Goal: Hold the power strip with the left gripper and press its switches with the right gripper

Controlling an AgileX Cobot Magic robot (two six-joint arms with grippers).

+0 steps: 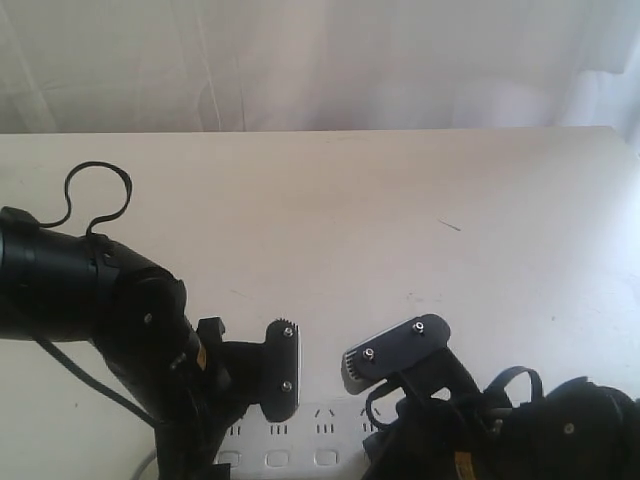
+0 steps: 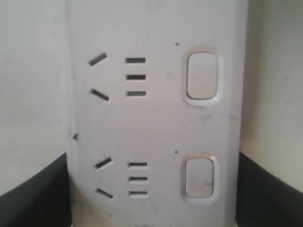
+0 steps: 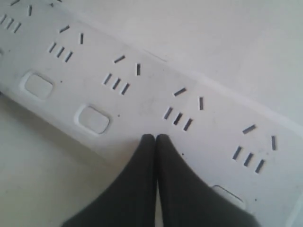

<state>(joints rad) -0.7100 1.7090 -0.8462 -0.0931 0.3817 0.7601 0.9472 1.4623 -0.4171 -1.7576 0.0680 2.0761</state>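
The white power strip (image 1: 300, 432) lies along the table's near edge, partly hidden by both arms. My left gripper (image 1: 272, 385) is shut on the power strip (image 2: 151, 123); its dark fingers (image 2: 33, 198) press against both long sides. Two switches (image 2: 202, 76) show in the left wrist view. My right gripper (image 1: 400, 365), with its silver-grey block, hovers over the strip's right part. In the right wrist view this gripper (image 3: 155, 138) is shut, empty, its tips over the switch row of the strip (image 3: 142, 101), hiding one switch. A free switch (image 3: 92, 119) lies beside the tips. Contact cannot be told.
The beige table (image 1: 380, 220) stretches far behind the strip, ending at a white curtain (image 1: 300, 60). A looped black cable (image 1: 98, 190) rises from the left arm. A small dark mark (image 1: 450, 225) lies on the tabletop.
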